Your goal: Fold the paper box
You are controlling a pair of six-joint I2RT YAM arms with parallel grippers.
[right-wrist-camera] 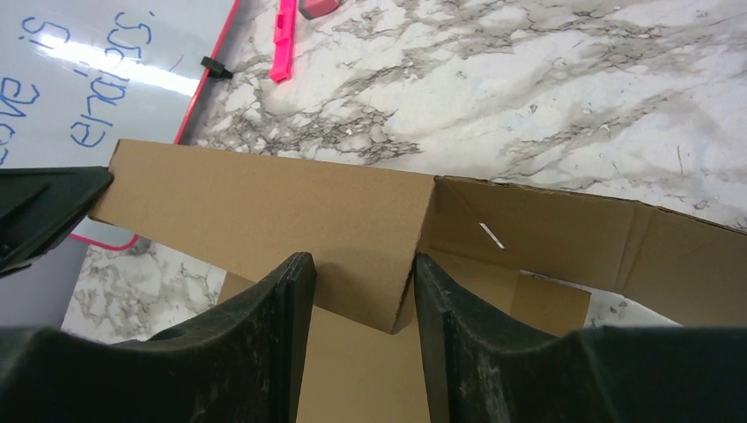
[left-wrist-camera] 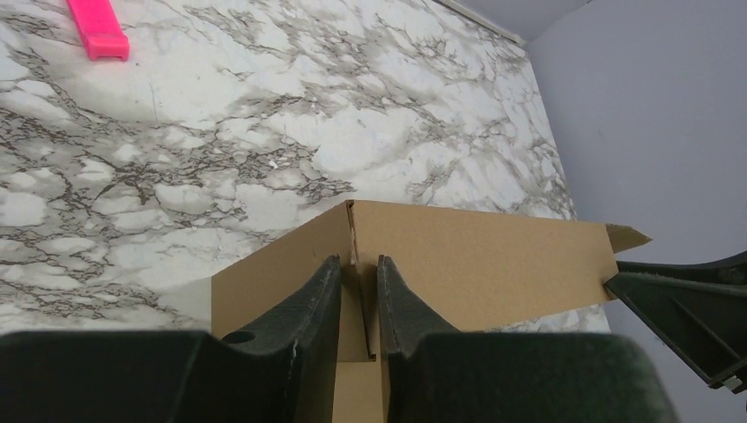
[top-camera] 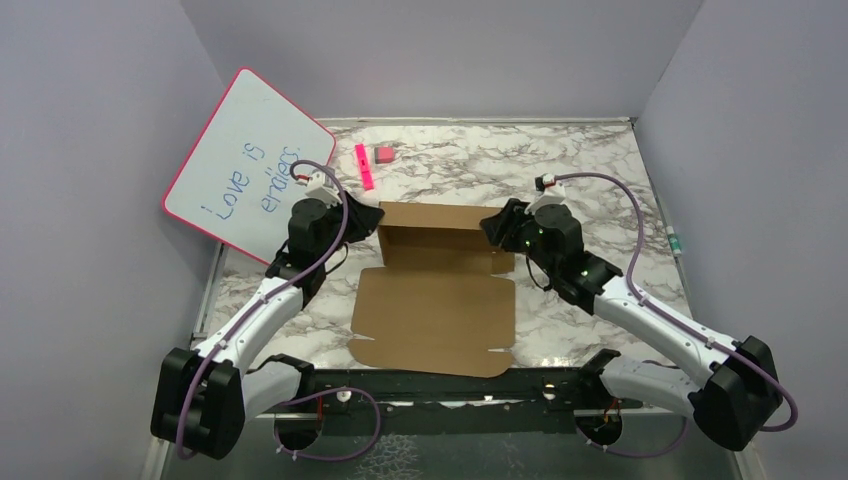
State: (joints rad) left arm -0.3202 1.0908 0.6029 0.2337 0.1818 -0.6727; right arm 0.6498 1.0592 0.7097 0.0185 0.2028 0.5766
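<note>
1. Tabletop point(top-camera: 560, 170): marble-pattern surface, enclosed by plain walls on the left, far and right sides. Both arm bases are mounted at its near edge.

2. Whiteboard point(top-camera: 245, 160): pink-framed, with blue handwriting. It leans tilted at the far left, against the left wall.

3. Paper box point(top-camera: 435, 310): brown cardboard, located at the centre of the tabletop between the two arms. The large near panel lies flat, with its near edge close to the arm bases. The far wall point(left-wrist-camera: 480, 256) stands upright along the far side of the blank. In the right wrist view, a side panel point(right-wrist-camera: 564, 233) with a short slot angles away from the right corner of that wall.

4. Left claw point(top-camera: 370, 217): positioned at the left end of the upright wall. In the left wrist view the left claw point(left-wrist-camera: 357, 264) has its fingers point(left-wrist-camera: 317, 300) drawn close together, clamped on a thin cardboard edge at the left corner.

5. Right claw point(top-camera: 490, 228): positioned at the right end of the upright wall. In the right wrist view the right claw point(right-wrist-camera: 359, 260) has its fingers point(right-wrist-camera: 286, 300) apart, straddling the right corner. The right-hand finger touches the corner fold. Firm pressure from the other finger cannot be confirmed.

6. Pink marker point(top-camera: 364, 167): lies flat on the tabletop, beyond the box, just right of the whiteboard.

7. Pink block point(top-camera: 384, 154): lies just beside the far end of the marker, apart from the box.
</note>
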